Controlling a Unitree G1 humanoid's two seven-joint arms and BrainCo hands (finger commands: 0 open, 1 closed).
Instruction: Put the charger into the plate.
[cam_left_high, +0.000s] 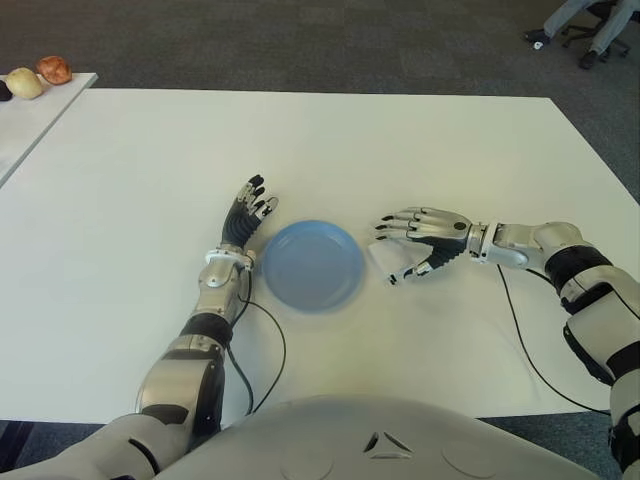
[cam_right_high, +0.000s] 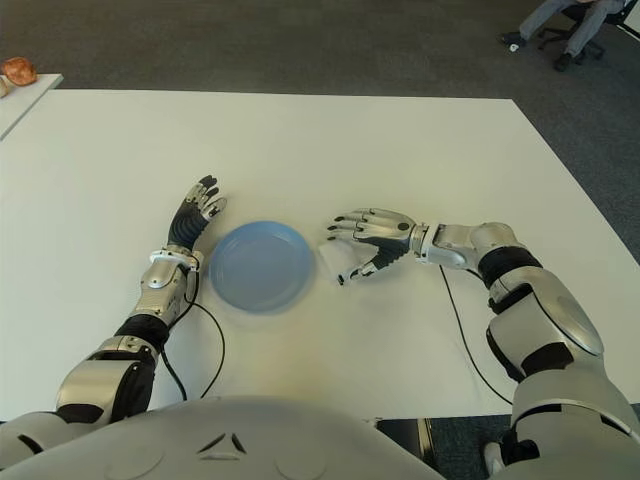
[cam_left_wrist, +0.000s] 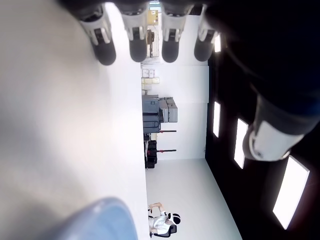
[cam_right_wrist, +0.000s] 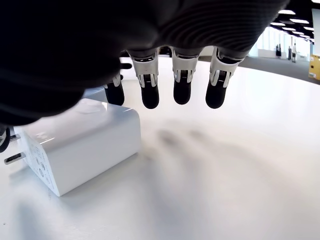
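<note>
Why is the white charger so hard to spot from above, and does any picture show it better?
In the left eye view the charger is white on the white table, with little contrast beside the right hand. In the right wrist view it stands out: shaded sides, soft finger shadows on the table, hand dark against the bright room.

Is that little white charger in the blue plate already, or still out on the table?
Out. The charger lies on the table under the right robot hand, beside the empty plate.
</note>
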